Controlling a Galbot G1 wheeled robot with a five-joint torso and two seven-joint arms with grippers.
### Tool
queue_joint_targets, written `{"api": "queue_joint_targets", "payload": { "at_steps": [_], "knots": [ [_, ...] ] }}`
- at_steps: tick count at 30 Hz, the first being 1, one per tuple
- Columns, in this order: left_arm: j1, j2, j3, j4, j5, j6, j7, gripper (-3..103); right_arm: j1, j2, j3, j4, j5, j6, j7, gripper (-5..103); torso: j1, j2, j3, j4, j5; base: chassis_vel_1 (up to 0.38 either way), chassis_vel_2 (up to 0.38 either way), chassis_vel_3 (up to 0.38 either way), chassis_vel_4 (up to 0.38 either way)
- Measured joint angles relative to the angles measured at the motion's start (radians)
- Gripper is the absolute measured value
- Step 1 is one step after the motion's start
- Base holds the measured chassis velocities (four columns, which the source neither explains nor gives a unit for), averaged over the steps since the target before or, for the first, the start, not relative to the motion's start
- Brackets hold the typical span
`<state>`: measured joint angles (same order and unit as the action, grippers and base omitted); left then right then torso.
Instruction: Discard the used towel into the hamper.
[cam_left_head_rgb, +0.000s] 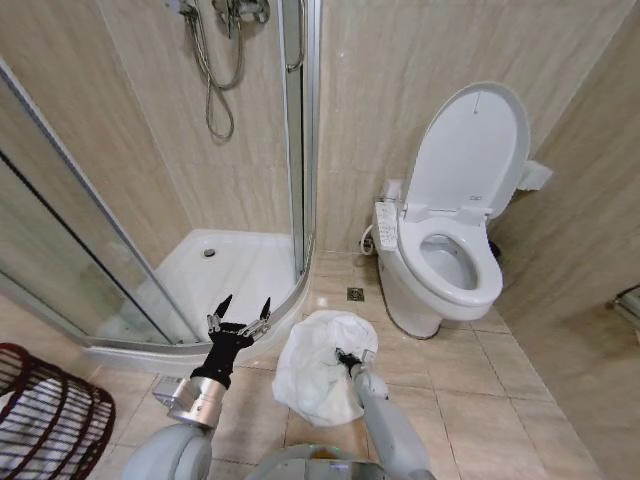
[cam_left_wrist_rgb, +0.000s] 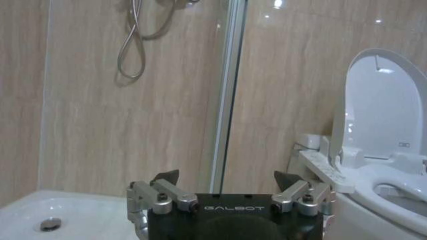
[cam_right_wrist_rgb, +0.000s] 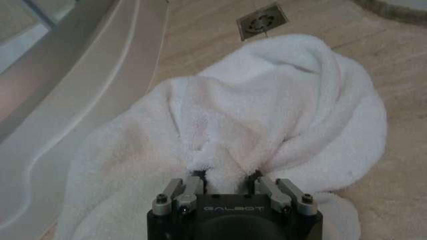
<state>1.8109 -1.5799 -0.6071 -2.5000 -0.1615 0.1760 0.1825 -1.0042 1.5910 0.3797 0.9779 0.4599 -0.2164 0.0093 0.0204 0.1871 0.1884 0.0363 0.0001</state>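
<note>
A crumpled white towel (cam_left_head_rgb: 318, 368) (cam_right_wrist_rgb: 267, 110) lies on the tiled floor between the shower tray and the toilet. My right gripper (cam_left_head_rgb: 347, 358) (cam_right_wrist_rgb: 225, 174) is down in the towel, closing on a raised fold of cloth. My left gripper (cam_left_head_rgb: 240, 312) (cam_left_wrist_rgb: 227, 178) is held above the shower tray's curved rim, open, with nothing between its fingers. The hamper (cam_left_head_rgb: 45, 410), a dark red-brown ribbed basket, stands on the floor at my far left, well apart from both grippers.
A corner shower with a white tray (cam_left_head_rgb: 235, 265), glass panels (cam_left_head_rgb: 300, 130) and a hanging hose is ahead on the left. A white toilet (cam_left_head_rgb: 450, 260) with its lid up stands on the right. A floor drain (cam_left_head_rgb: 355, 294) (cam_right_wrist_rgb: 263, 21) sits just beyond the towel.
</note>
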Motion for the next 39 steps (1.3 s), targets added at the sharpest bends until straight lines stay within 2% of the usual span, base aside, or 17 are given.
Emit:
{"api": "queue_joint_targets", "payload": {
  "at_steps": [1, 3, 5, 6, 9, 11, 19, 26, 32, 35, 39],
  "knots": [
    [0.000, 0.000, 0.000, 0.000, 0.000, 0.000, 0.000, 97, 0.000, 0.000, 0.000, 0.000, 0.000, 0.000, 0.000, 37, 0.000, 0.000, 0.000, 0.0000, 0.0000, 0.000, 0.000, 0.000, 0.000],
    [0.000, 0.000, 0.000, 0.000, 0.000, 0.000, 0.000, 97, -0.016, 0.000, 0.000, 0.036, -0.014, -0.001, 0.000, 29, 0.000, 0.000, 0.000, 0.0000, 0.0000, 0.000, 0.000, 0.000, 0.000],
    [0.000, 0.000, 0.000, 0.000, 0.000, 0.000, 0.000, 97, -0.022, 0.000, 0.000, 0.048, -0.023, 0.000, 0.000, 29, 0.000, 0.000, 0.000, 0.0001, 0.0000, 0.000, 0.000, 0.000, 0.000],
    [0.000, 0.000, 0.000, 0.000, 0.000, 0.000, 0.000, 97, -0.029, -0.001, 0.000, 0.063, -0.039, 0.005, 0.000, 22, 0.000, 0.000, 0.000, 0.0000, 0.0001, 0.000, 0.000, 0.000, 0.000],
    [0.000, 0.000, 0.000, 0.000, 0.000, 0.000, 0.000, 97, -0.046, -0.003, 0.000, 0.101, -0.068, 0.016, -0.001, 19, 0.000, 0.000, 0.000, 0.0001, 0.0001, 0.000, 0.000, 0.000, 0.000],
    [0.000, 0.000, 0.000, 0.000, 0.000, 0.000, 0.000, 97, -0.086, -0.011, -0.001, 0.187, -0.110, 0.027, -0.002, 14, 0.000, 0.000, 0.000, 0.0001, 0.0001, 0.000, 0.000, 0.000, 0.000],
    [0.000, 0.000, 0.000, 0.000, 0.000, 0.000, 0.000, 97, -0.243, -0.049, 0.008, 0.412, -0.260, 0.111, -0.034, 14, 0.000, 0.000, 0.000, -0.0002, 0.0000, 0.000, 0.000, 0.000, 0.000],
    [0.000, 0.000, 0.000, 0.000, 0.000, 0.000, 0.000, 97, -0.411, -0.090, 0.042, 0.712, -0.380, 0.201, -0.057, 14, 0.000, 0.000, 0.000, -0.0002, 0.0001, 0.000, 0.000, 0.000, 0.000],
    [0.000, 0.000, 0.000, 0.000, 0.000, 0.000, 0.000, 97, -0.491, -0.103, 0.060, 0.916, -0.411, 0.234, -0.072, 14, 0.000, 0.000, 0.000, 0.0000, 0.0001, 0.000, 0.000, 0.000, 0.000],
    [0.000, 0.000, 0.000, 0.000, 0.000, 0.000, 0.000, 97, -0.546, -0.111, 0.086, 1.047, -0.429, 0.285, -0.094, 14, 0.000, 0.000, 0.000, 0.0000, 0.0001, 0.000, 0.000, 0.000, 0.000],
    [0.000, 0.000, 0.000, 0.000, 0.000, 0.000, 0.000, 97, -0.581, -0.113, 0.108, 1.127, -0.432, 0.309, -0.101, 14, 0.000, 0.000, 0.000, -0.0001, 0.0000, 0.000, 0.000, 0.000, 0.000]
  ]
}}
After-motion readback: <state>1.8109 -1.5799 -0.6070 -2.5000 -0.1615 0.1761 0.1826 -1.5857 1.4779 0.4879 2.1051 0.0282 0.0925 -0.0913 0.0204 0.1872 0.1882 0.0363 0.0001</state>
